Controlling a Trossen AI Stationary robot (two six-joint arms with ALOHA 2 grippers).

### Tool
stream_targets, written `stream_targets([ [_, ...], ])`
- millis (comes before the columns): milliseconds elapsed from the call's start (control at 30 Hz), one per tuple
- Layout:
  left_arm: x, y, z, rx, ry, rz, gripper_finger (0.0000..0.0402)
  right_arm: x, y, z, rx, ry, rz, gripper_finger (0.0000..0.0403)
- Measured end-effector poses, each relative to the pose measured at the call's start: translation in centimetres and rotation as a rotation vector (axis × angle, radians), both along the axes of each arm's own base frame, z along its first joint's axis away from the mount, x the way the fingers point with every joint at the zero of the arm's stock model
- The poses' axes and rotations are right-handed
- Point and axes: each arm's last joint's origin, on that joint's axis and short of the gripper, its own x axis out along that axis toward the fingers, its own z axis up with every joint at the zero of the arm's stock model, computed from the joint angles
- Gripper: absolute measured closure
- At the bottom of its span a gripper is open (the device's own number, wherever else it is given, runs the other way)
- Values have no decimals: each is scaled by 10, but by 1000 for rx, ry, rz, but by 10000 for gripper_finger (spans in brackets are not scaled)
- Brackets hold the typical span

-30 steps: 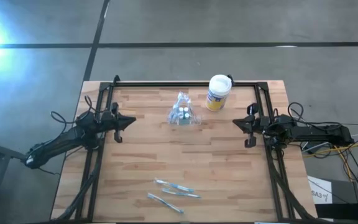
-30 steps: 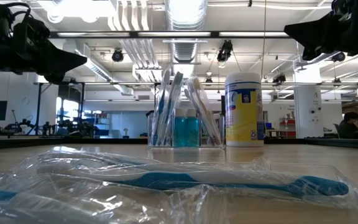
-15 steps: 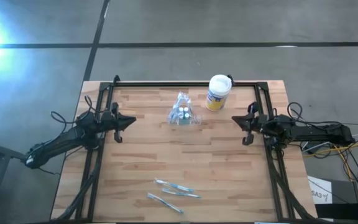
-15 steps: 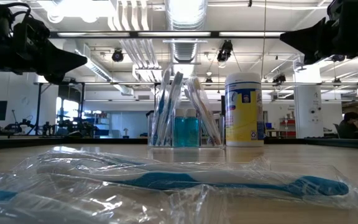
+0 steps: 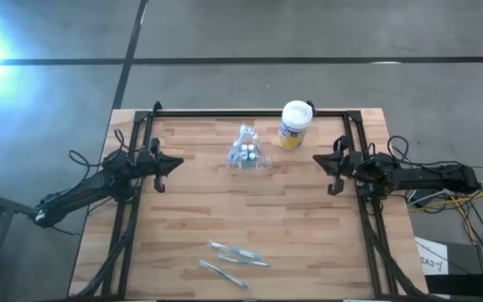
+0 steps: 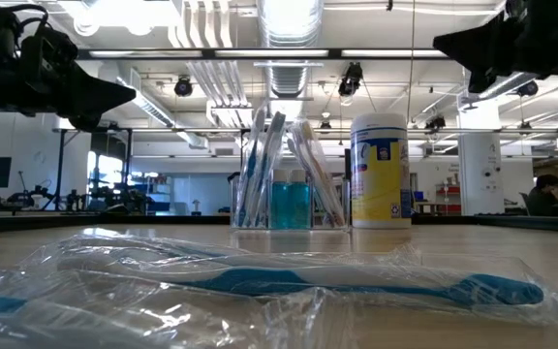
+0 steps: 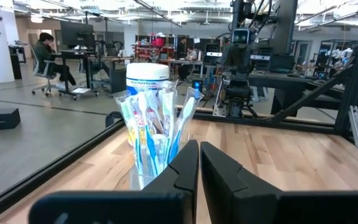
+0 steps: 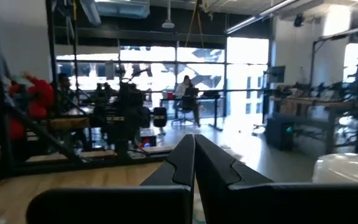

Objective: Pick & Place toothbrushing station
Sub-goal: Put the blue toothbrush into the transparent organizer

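The station [image 5: 246,154], a clear holder with toothbrushes standing in it and white-capped bottles inside, sits upright on the wooden surface [image 5: 191,218] toward its far edge, roughly midway between the two arms. Just beside it, on the right arm's side, stands a canister [image 5: 293,124] with a white lid and yellow label; the two are near each other but not touching. In the low view the station [image 6: 289,184] and the canister [image 6: 380,170] stand side by side behind wrapped toothbrushes [image 6: 289,281], which lie flat at the near edge of the surface, well apart from the station.

The left gripper [image 5: 177,163] hangs above the left side of the surface, pointing inward toward the station and well short of it. Its jaws are together, with only a thin slit between them, and hold nothing. In the left wrist view the station [image 7: 154,140] stands straight ahead of the fingertips [image 7: 188,163], the canister's lid behind it.

The right gripper [image 5: 319,162] hangs above the right side of the surface, pointing inward, apart from both canister and station. Its jaws are pressed together and empty. In the right wrist view the station is mostly hidden behind the fingers; beyond the fingers [image 8: 182,162] lies the room, with a person seated at a desk far off.
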Motion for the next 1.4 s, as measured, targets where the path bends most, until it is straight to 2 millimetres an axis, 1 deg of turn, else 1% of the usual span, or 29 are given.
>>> stream_targets([
  [167,0,0,-1,-4,8,0,376,22,10,1,38,124,57,394],
  [300,0,0,-1,-4,9,0,378,49,25,4,71,187,35,394],
  [433,0,0,-1,4,11,0,383,86,47,4,52,289,74,394],
  [500,0,0,0,7,6,0,385,108,60,7,40,320,103,394],
  [567,0,0,0,7,5,0,386,129,73,5,26,364,123,394],
  [700,0,0,0,7,4,3,383,172,95,2,62,423,82,388],
  [833,0,0,0,7,5,16,380,209,118,-7,154,579,79,356],
  [933,0,1,0,6,5,19,383,234,136,-13,230,677,62,316],
  [1100,0,1,0,-5,4,19,388,274,169,-20,269,819,60,246],
  [1267,0,1,-2,-53,8,21,385,307,197,-22,290,935,38,196],
  [1400,1,1,-2,-59,11,22,383,325,209,-31,351,1068,20,180],
])
